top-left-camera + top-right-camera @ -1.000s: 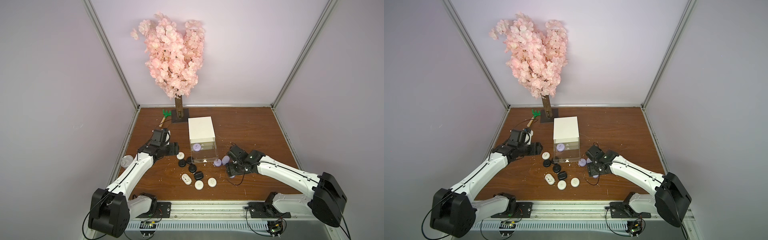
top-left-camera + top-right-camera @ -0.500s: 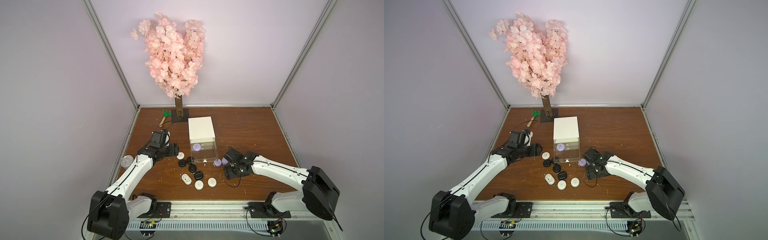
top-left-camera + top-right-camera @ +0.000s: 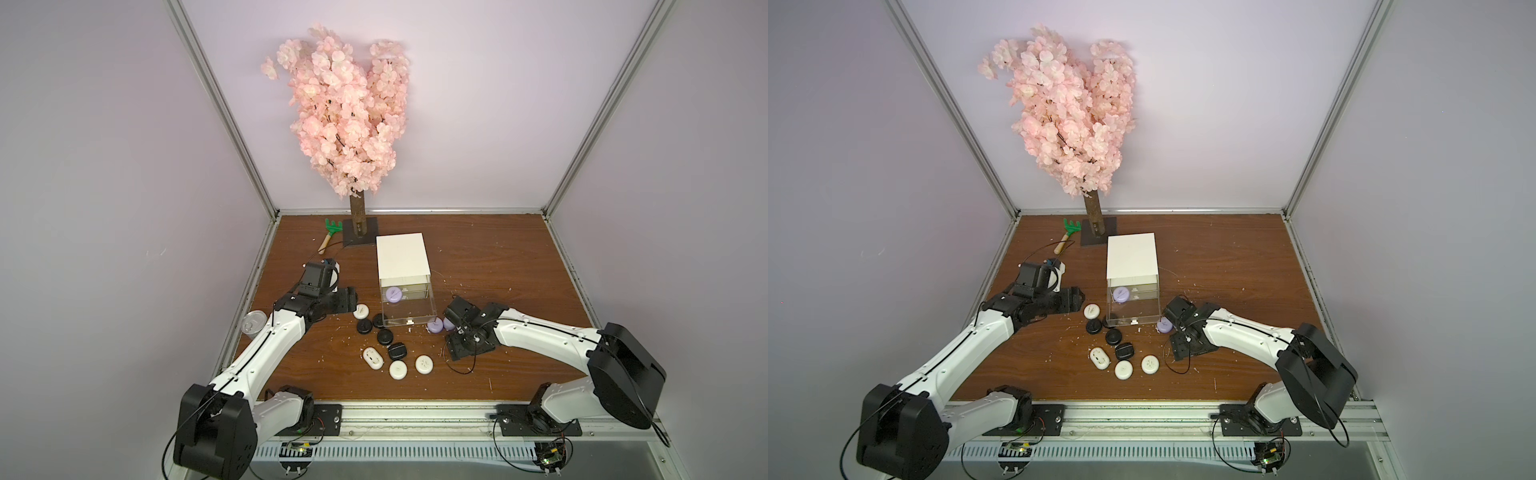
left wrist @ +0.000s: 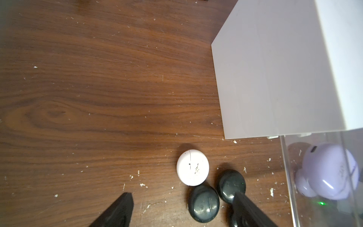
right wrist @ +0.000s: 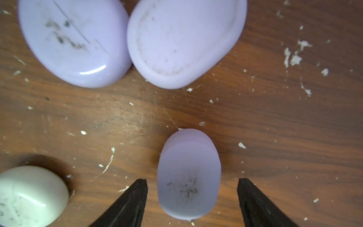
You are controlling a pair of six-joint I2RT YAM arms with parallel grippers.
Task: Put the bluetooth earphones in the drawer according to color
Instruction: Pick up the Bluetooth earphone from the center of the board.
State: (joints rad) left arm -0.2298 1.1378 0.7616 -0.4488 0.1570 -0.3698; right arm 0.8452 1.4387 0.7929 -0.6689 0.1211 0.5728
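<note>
— What do we stand on?
— We see a brown wood-grain table (image 3: pixel 490 257), flecked with white crumbs. Lavender walls close it in at 9, 12 and 3 o'clock, and a metal rail (image 3: pixel 415 417) runs along 6. A pink blossom tree (image 3: pixel 345 116) stands at 12, a green rake (image 3: pixel 332 227) just beside its base.
— And the task's things?
— The white drawer cabinet (image 3: pixel 402 257) sits mid-table. One clear drawer (image 3: pixel 409 319) is pulled out toward 6 with a stored lavender case (image 3: pixel 393 294) inside. At its 7 o'clock we count four white cases (image 3: pixel 397 369) and four black cases (image 3: pixel 384 336), loose and close together.
— Room to move?
— From 1 to 4 o'clock the table lies bare. The crowding is all at the drawer's front corners.
— The grippers?
— The left gripper (image 4: pixel 181 194), at the drawer's 9, is spread, held well above the table with nothing between its fingers. The right gripper (image 5: pixel 191 181), at the drawer's 4, is spread too, flanking the nearest lavender case (image 5: pixel 188 169) without touching it.
— Where do our views differ?
— In a top view we find only two lavender cases (image 3: pixel 435 327) there. The right wrist view shows three, plus a white case (image 5: pixel 29 196).
</note>
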